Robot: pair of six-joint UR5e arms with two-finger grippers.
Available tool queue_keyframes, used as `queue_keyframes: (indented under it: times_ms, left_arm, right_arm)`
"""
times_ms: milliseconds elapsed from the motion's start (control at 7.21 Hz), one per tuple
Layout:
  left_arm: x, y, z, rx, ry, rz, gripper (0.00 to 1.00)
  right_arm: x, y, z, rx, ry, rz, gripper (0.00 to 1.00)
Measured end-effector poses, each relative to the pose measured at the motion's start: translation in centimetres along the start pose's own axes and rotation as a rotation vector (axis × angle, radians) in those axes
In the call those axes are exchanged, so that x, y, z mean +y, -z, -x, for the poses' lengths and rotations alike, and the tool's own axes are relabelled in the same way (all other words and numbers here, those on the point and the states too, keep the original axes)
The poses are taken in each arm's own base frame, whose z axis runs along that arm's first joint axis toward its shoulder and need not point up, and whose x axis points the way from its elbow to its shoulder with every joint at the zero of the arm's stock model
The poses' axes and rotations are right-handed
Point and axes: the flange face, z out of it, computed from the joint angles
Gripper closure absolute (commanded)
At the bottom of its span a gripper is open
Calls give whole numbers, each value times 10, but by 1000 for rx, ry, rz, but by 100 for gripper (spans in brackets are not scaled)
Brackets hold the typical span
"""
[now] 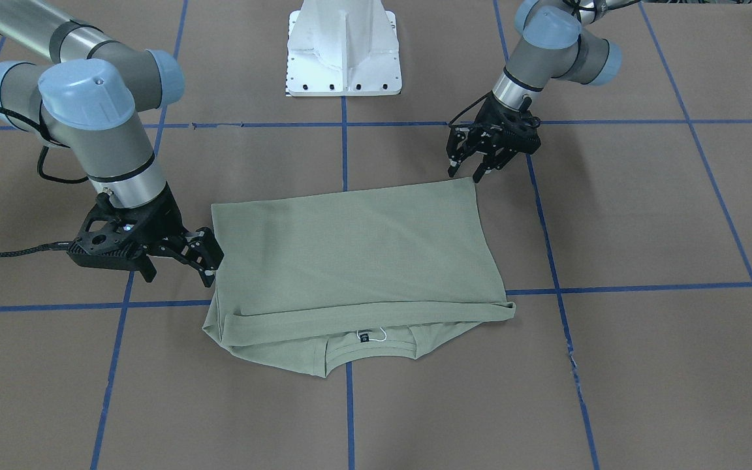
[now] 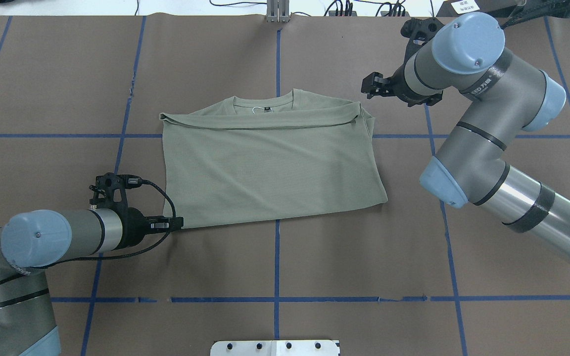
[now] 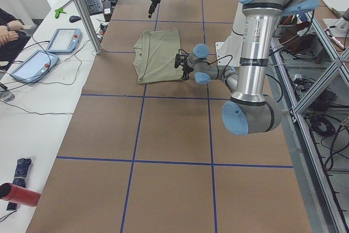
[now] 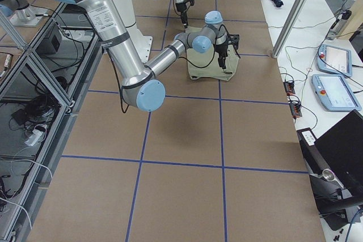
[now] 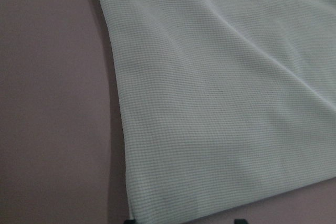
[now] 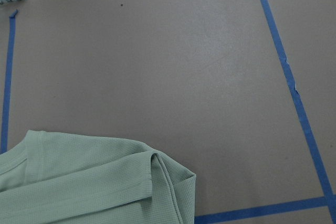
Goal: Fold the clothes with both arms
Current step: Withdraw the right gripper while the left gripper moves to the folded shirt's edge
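Note:
The pale sage-green shirt (image 1: 356, 254) lies folded flat on the brown table, its collar and black neck label (image 1: 363, 337) at the edge far from the robot. It also shows in the overhead view (image 2: 270, 163). My left gripper (image 1: 466, 171) is open and empty, low at the shirt's near corner on the robot's left (image 2: 178, 223). Its wrist view shows that corner of the shirt (image 5: 220, 103) just ahead. My right gripper (image 1: 211, 261) is open and empty, raised beside the shirt's far right edge (image 2: 368, 85). Its wrist view looks down on the folded corner (image 6: 79, 182).
The white metal pedestal (image 1: 343, 52) stands at the robot's side of the table. Blue tape lines (image 2: 276, 257) grid the brown surface. In the left side view a side table holds tablets (image 3: 62, 39) next to a metal post (image 3: 82, 9).

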Motion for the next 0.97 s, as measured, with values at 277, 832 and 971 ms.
queue_keyframes:
  times_ms: [277, 832, 971]
  left_arm:
    - [-3, -5, 6, -14, 4, -4, 41]
    - [0, -11, 8, -25, 6, 3, 98]
    - [0, -12, 6, -21, 5, 4, 100]
  right_arm:
    - [1, 1, -3, 0, 0, -1, 0]
    - [2, 1, -4, 1, 0, -1, 0]
    - [2, 1, -4, 1, 0, -1, 0]
